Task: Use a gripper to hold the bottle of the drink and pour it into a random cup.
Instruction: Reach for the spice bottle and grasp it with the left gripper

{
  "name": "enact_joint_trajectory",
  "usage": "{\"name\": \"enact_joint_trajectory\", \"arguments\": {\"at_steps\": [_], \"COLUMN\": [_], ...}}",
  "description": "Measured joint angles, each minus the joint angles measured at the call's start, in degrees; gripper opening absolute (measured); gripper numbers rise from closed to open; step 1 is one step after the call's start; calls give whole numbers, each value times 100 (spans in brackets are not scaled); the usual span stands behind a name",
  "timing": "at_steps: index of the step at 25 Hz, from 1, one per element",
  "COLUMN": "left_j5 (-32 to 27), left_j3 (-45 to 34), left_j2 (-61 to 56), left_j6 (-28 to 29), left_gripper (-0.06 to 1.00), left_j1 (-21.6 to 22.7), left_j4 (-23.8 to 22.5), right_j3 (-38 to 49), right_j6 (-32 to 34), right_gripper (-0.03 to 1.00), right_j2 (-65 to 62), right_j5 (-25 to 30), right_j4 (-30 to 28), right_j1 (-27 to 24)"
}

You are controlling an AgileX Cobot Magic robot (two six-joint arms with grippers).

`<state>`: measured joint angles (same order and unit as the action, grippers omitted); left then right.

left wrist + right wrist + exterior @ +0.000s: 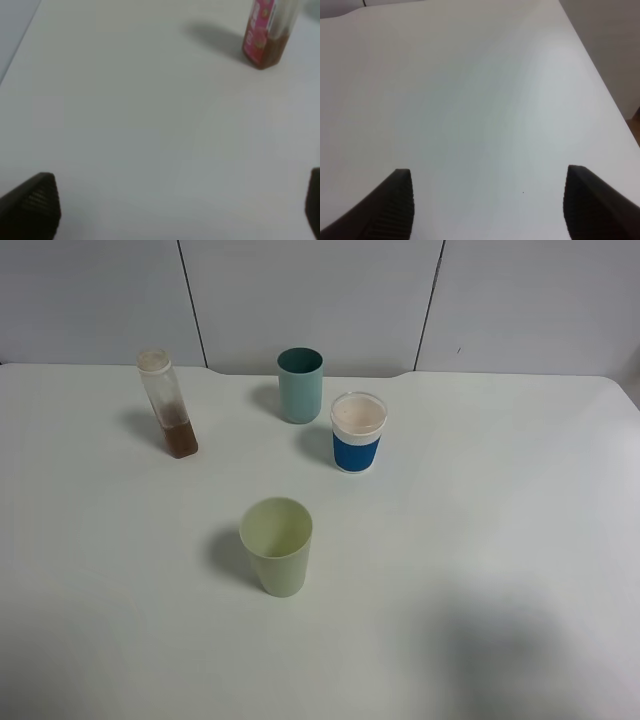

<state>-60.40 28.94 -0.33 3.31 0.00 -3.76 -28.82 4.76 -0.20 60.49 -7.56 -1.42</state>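
1. bottle of the drink [170, 405], small, clear plastic with a pink-and-white label, stands at the far left of the white table [480, 540]; brown liquid [181, 440] fills only its base.
2. pale yellow-green plastic cup [277, 545] stands nearest, empty; teal tumbler [300, 385] and blue-banded white cup [358, 432] stand behind it.
3. left gripper [175, 205]: fingers [35, 207] spread wide, holding nothing, bottle ahead.
4. right gripper [492, 200]: fingers [395, 210] partly open above the table, touching nothing.

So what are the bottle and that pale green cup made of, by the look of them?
The bottle looks like clear plastic: the brown liquid shows through its walls, though glass cannot be ruled out. The pale green cup seems to be matte, opaque plastic: one even colour, thin rim, no glassy shine.
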Motion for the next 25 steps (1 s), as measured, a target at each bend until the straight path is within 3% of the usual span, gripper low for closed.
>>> {"name": "enact_joint_trajectory", "arguments": {"at_steps": [25], "left_j5": [0], "left_j3": [0], "left_j2": [0], "left_j6": [0], "left_gripper": [99], "left_j1": [0], "left_j4": [-146], "right_j3": [0], "right_j6": [0], "right_gripper": [63], "right_j2": [0], "right_j5": [0], "right_j4": [0], "right_j1": [0]}}
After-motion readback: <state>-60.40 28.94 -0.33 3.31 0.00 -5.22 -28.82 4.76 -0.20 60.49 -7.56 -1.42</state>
